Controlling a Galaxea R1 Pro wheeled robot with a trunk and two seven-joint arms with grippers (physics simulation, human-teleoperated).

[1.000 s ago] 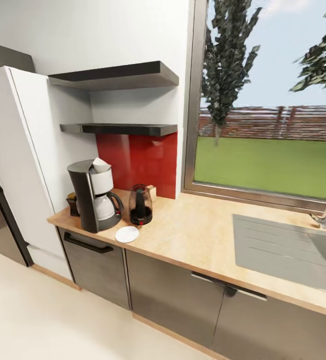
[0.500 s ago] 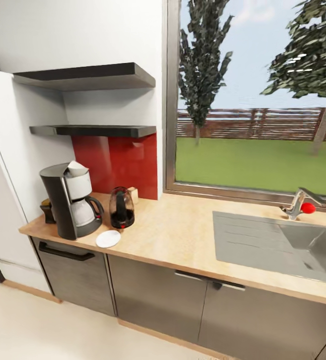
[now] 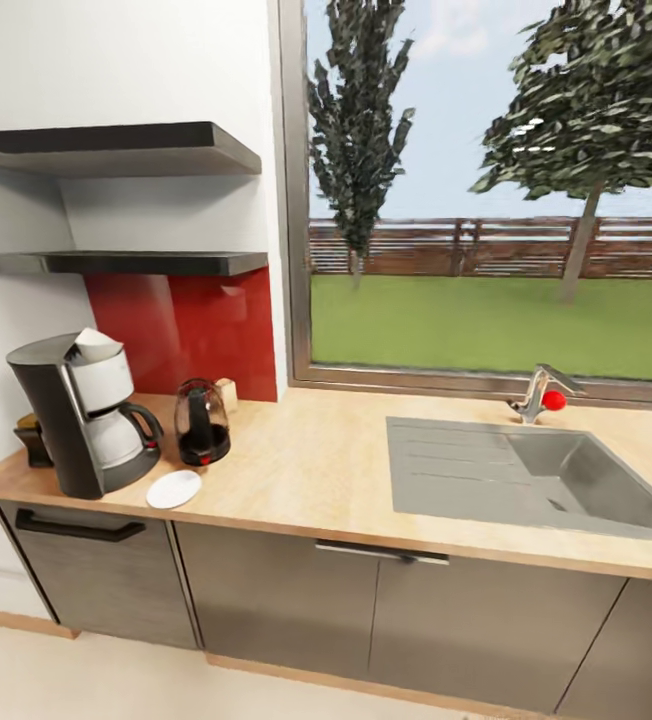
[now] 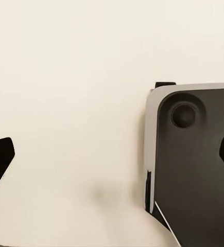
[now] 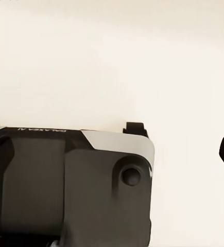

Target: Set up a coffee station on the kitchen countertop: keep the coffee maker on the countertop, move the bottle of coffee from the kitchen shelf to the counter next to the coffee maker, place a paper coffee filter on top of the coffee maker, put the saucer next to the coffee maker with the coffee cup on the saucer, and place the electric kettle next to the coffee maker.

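The light wood-look worktop (image 3: 336, 470) runs above dark grey cabinet fronts. At its left end stands the coffee maker (image 3: 81, 415), a dark jar (image 3: 32, 440) just behind it on the left. Right of the machine sits the electric kettle (image 3: 201, 422), with the white saucer (image 3: 174, 489) lying nearer, between them. A grey sink (image 3: 526, 480) is set into the right part

- Long light wood-look countertop (image 3: 346, 470), lower middle of the frame: matt, faintly grained.
- Dark grey cabinet fronts (image 3: 276, 590) below: brushed, dull sheen.
- Grey metal-looking sink (image 3: 486, 480) at right: satin.
- Red backsplash panel (image 3: 181, 330) at left: glossy, reflective.
- Rounded dark translucent kettle (image 3: 201, 422): glassy.
- Small round white saucer (image 3: 174, 489): smooth.
- Cream floor (image 4: 65, 103): plain, matt.
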